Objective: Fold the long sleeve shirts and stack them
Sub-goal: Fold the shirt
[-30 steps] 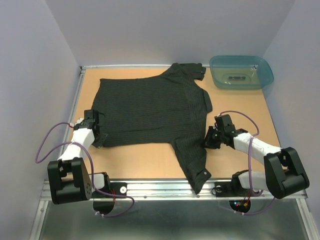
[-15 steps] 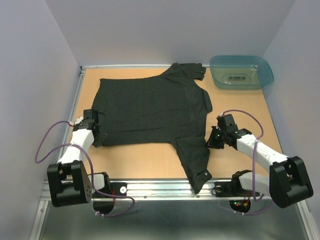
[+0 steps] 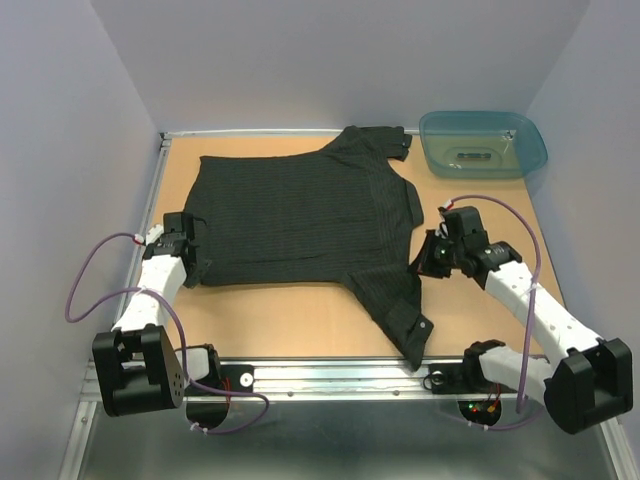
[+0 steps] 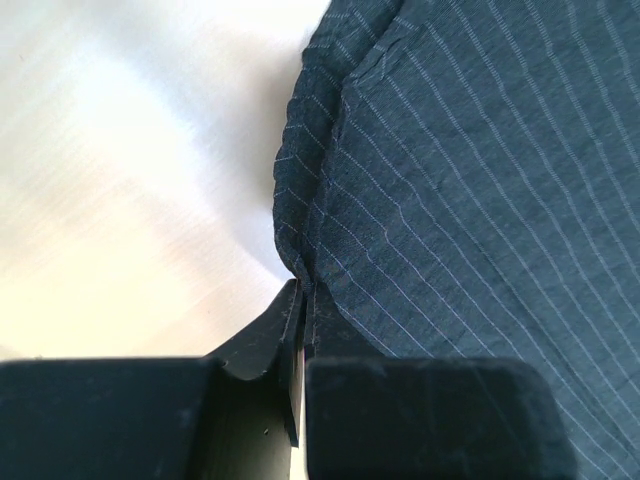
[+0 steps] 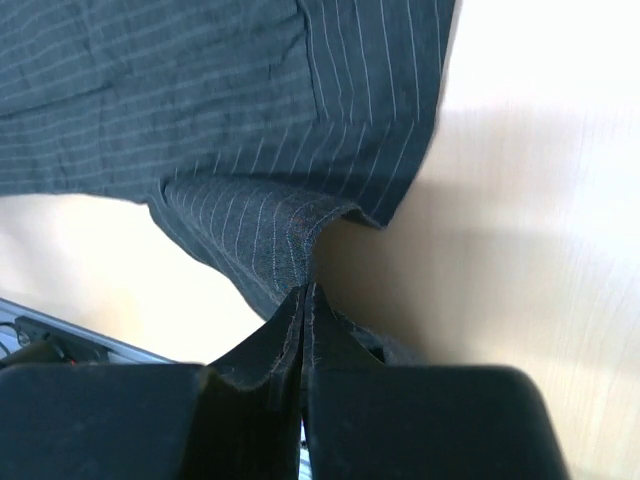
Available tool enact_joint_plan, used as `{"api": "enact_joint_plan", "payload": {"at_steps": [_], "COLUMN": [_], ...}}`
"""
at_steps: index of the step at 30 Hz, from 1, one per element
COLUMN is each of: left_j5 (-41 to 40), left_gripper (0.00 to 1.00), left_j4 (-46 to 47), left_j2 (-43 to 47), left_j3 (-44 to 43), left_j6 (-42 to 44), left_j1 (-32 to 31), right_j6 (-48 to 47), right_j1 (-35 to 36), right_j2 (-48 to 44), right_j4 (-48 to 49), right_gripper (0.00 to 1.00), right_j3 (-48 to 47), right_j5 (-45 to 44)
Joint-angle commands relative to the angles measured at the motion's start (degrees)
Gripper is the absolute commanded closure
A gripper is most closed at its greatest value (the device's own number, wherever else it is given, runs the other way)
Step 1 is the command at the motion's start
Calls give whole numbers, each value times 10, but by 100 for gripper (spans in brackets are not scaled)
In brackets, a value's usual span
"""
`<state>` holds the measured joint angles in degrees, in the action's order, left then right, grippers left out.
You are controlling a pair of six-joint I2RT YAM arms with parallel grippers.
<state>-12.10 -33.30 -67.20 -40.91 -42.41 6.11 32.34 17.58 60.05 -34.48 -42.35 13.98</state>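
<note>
A black pinstriped long sleeve shirt (image 3: 300, 215) lies spread on the wooden table, collar to the right. One sleeve (image 3: 395, 310) trails toward the near edge, the other (image 3: 375, 140) reaches the far edge. My left gripper (image 3: 192, 262) is shut on the shirt's near-left hem corner (image 4: 300, 270). My right gripper (image 3: 425, 264) is shut on the shirt's edge (image 5: 300, 265) by the shoulder of the near sleeve and holds it a little above the table. The cloth puckers into both pairs of jaws.
A teal plastic tub (image 3: 483, 143) stands at the far right corner. The table's metal rail (image 3: 330, 375) runs along the near edge. Purple cables (image 3: 100, 280) loop from both arms. Grey walls close in on the left, right and back.
The right gripper closed on the shirt's edge by the near sleeve and drew it up and back. The sleeve's end shifted right. The left gripper moved slightly away, still gripping the hem.
</note>
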Motion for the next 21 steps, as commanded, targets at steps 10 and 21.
{"api": "enact_joint_plan", "payload": {"at_steps": [10,21], "left_j5": [-25,-6], "left_gripper": [100,100], "left_j4": [10,49], "left_j2": [-43,-163], "left_j3": [-87,-153], "left_j6": [52,79], "left_j1": [0,1], "right_j6": [-51,-89], "right_j1": [-2,-2], "right_j2": [131,245], "right_j4": [-8,0], "right_gripper": [99,99], "right_j3": [-179,-273], "right_j5": [-69,-107]}}
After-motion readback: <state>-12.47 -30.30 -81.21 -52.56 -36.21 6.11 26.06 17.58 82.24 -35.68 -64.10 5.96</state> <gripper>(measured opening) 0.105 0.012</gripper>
